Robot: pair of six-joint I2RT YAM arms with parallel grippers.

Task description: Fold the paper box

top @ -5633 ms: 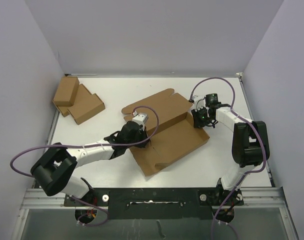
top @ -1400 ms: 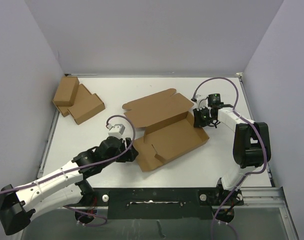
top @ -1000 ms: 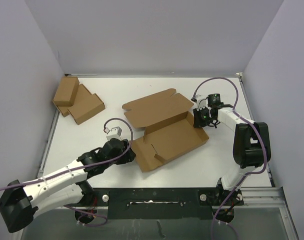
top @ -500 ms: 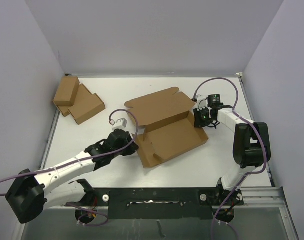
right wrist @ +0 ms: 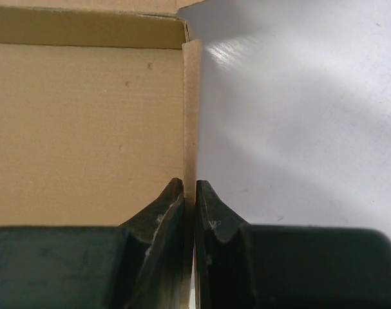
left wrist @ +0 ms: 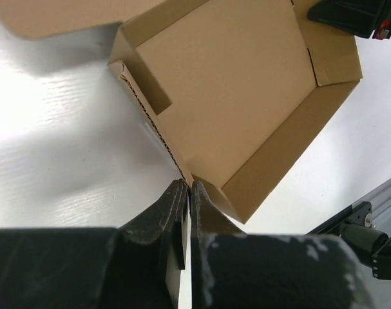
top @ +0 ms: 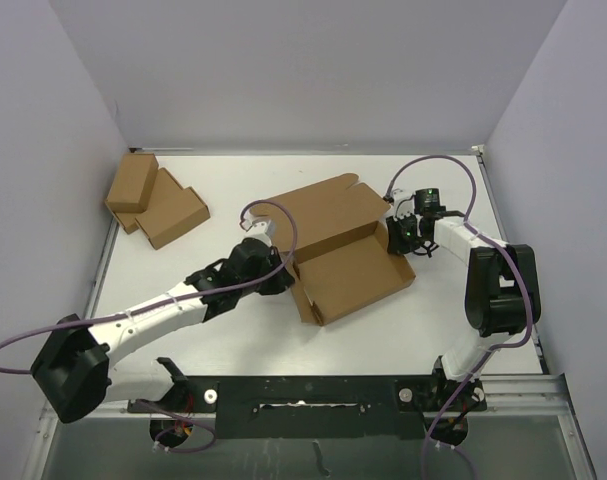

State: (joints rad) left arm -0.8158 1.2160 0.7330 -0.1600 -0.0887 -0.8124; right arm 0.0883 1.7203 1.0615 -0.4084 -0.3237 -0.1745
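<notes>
The paper box (top: 353, 268) lies mid-table as a shallow brown tray with its lid flap (top: 318, 208) spread out behind it. My left gripper (top: 288, 274) is at the tray's left side wall. In the left wrist view it (left wrist: 189, 185) is shut on the near end of that raised wall, with the tray floor (left wrist: 234, 96) beyond. My right gripper (top: 397, 238) is at the tray's right far corner. In the right wrist view it (right wrist: 189, 185) is shut on the thin right side wall (right wrist: 190, 116), with the tray floor (right wrist: 85, 129) to its left.
Two smaller brown cardboard boxes (top: 153, 200) lie at the back left. Pale walls enclose the white table (top: 213, 185) on three sides. A black rail (top: 313, 395) runs along the near edge.
My left arm rose at the box's left side, and the left wall now stands up in its jaws. The box shifted slightly right. The right arm held still.
</notes>
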